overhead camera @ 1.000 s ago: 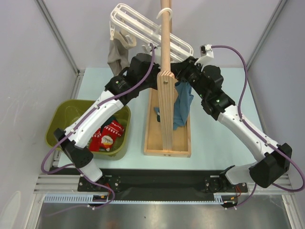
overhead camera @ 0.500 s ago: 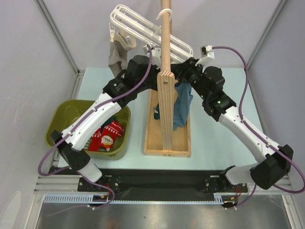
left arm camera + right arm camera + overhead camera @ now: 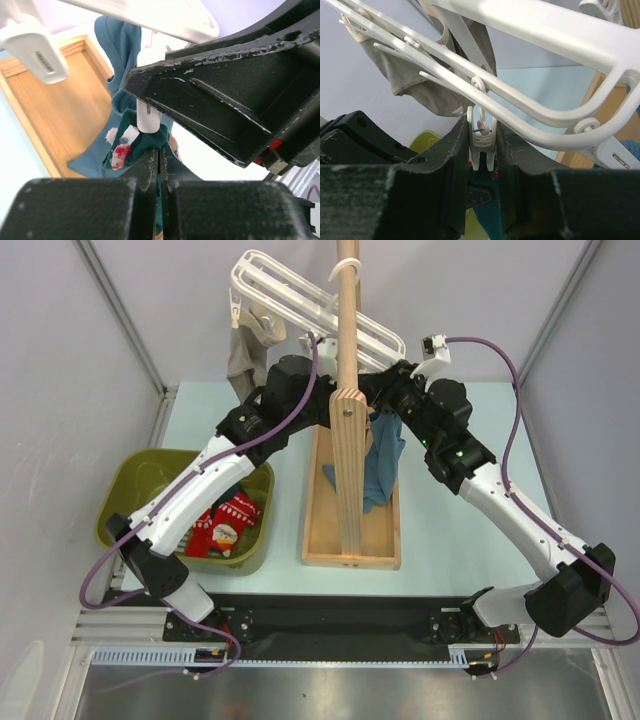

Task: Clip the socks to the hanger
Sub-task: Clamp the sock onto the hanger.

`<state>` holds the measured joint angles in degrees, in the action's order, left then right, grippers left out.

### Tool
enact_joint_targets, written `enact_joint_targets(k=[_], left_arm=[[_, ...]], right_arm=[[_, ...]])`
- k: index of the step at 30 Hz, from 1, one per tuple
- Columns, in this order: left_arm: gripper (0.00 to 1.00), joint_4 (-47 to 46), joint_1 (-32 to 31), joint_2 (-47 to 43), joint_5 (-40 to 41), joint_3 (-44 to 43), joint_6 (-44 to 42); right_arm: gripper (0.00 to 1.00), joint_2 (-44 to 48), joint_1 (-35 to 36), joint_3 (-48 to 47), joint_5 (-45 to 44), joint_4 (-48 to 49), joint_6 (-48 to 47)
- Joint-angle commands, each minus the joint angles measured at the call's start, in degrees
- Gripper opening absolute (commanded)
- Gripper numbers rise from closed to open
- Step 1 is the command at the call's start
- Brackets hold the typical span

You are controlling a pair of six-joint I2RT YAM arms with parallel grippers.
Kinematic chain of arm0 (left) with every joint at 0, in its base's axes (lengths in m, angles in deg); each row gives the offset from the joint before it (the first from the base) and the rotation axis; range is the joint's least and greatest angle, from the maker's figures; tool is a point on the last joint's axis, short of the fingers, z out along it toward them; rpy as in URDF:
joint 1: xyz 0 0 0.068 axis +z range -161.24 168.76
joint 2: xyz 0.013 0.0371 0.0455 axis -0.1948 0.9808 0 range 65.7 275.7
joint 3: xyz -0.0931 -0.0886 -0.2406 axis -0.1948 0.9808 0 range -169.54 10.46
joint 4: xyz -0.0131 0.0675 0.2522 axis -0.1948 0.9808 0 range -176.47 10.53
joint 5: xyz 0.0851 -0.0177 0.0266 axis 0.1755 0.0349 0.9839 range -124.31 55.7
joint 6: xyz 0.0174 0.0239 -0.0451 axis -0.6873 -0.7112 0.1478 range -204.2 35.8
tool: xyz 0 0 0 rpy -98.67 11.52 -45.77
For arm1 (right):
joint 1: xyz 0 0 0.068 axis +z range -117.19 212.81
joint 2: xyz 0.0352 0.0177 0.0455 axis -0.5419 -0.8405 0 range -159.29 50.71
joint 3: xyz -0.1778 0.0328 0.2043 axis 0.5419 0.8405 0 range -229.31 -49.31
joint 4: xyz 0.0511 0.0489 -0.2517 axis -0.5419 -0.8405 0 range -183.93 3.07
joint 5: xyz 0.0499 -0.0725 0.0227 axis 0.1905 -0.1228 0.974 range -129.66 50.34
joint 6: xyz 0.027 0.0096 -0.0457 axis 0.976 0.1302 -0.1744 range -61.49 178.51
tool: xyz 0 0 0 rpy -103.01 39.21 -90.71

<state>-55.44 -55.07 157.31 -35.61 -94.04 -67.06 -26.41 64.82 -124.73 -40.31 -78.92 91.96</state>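
The white slatted hanger [image 3: 300, 310] hangs tilted from the wooden pole. My left gripper [image 3: 160, 152] is shut on a dark teal sock [image 3: 140, 145] with red and white patches and holds its edge up against a white clip peg [image 3: 148, 112]. My right gripper [image 3: 482, 132] is shut on that clip peg [image 3: 482, 140], a finger pressing each side just under the hanger [image 3: 530, 107]. The teal sock [image 3: 490, 205] shows below the peg. In the top view both grippers' fingertips are hidden behind the pole. Red patterned socks [image 3: 228, 525] lie in the green bin.
The wooden pole stand [image 3: 350, 440] rises between the arms from its tray base [image 3: 385, 540]. A blue garment [image 3: 383, 465] hangs to its right and a grey-beige sock [image 3: 243, 355] hangs at the hanger's left end. The green bin [image 3: 125, 495] stands at the left.
The left arm's elbow has swung slightly left and its gripper has barely moved. The right arm has held still on the peg.
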Motion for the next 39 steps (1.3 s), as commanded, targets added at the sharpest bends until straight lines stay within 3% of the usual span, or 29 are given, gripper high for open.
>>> enact_joint_targets(k=[1,26,39], left_arm=[[0.0,-3.16,-0.46,-1.35,-1.34,-1.22,1.22],[0.0,-5.97,-0.73,-3.99,0.95,3.09,-0.27],[0.0,-2.11,-0.73,-3.28,1.21,2.11,-4.04]], right_arm=[[0.0,0.04,0.16,-0.26,0.91,-3.79,0.47],[0.0,0.22,-0.11,0.01,2.49,-3.88,0.3],[0.0,1.1,-0.63,-0.52,2.75,-4.23,-0.32]])
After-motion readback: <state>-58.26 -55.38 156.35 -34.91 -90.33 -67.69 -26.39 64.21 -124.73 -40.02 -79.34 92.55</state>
